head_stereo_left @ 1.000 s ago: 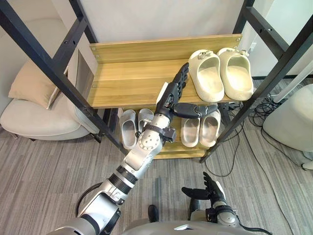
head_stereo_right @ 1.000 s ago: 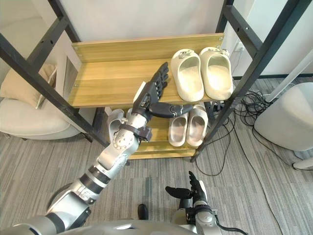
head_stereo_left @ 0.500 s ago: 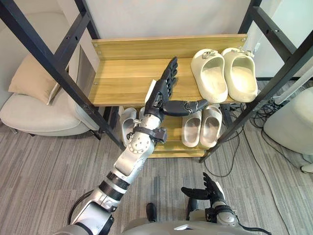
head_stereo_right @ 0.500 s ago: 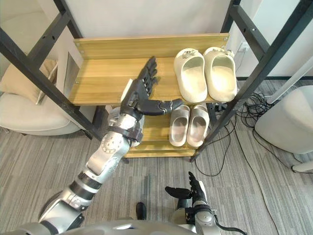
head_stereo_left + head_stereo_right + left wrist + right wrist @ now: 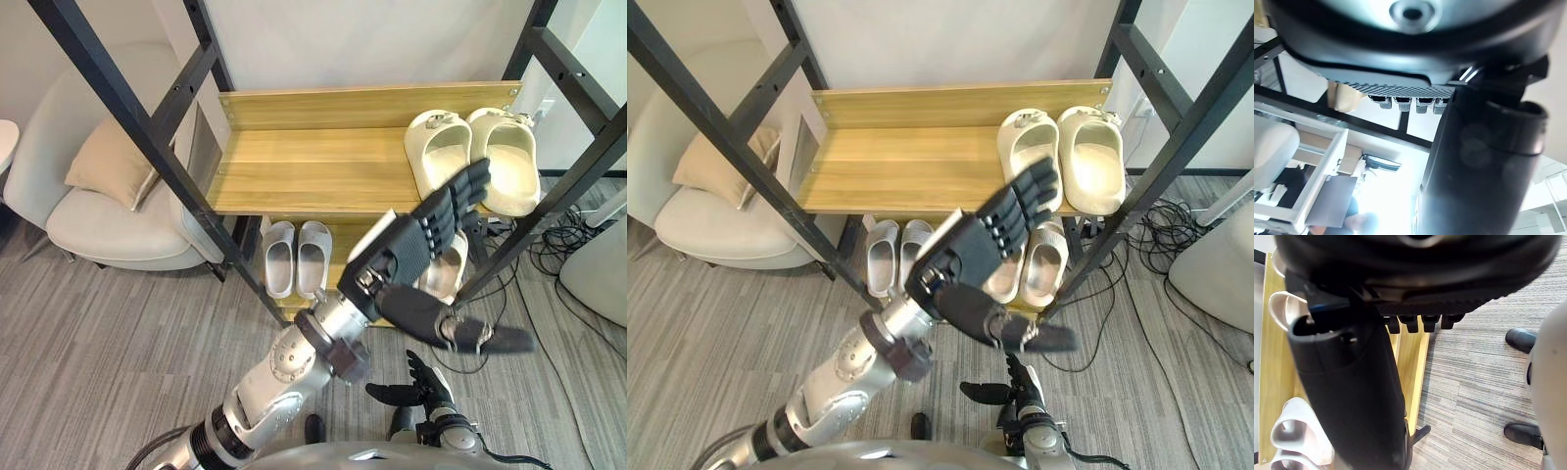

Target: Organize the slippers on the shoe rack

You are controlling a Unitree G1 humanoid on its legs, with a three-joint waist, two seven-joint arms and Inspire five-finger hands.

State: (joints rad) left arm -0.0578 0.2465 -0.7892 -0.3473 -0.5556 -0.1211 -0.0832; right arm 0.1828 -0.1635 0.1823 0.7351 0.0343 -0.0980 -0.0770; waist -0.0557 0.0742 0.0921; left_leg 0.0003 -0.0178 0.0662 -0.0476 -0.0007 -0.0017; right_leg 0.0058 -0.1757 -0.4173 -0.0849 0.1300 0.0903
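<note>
Fingers [image 5: 453,204] straight — left hand [image 5: 400,255] aloft | right hand [image 5: 415,392] low | slippers [image 5: 438,162] on rack [image 5: 313,157]

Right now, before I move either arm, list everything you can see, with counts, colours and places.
shoe rack: one, wooden shelves in a black metal frame, straight ahead
cream slippers: one pair, cream, right end of the top shelf, side by side
grey slippers: one pair, light grey, left part of the lower shelf
beige slippers: one pair, beige, right part of the lower shelf, partly behind the left hand
armchair: one, off-white, left of the rack
cushion: one, beige, on the armchair
cables: a tangle, black, on the floor right of the rack
left hand: dark, open, held up in front of the rack, holding nothing
right hand: dark, open, low near the floor
</note>
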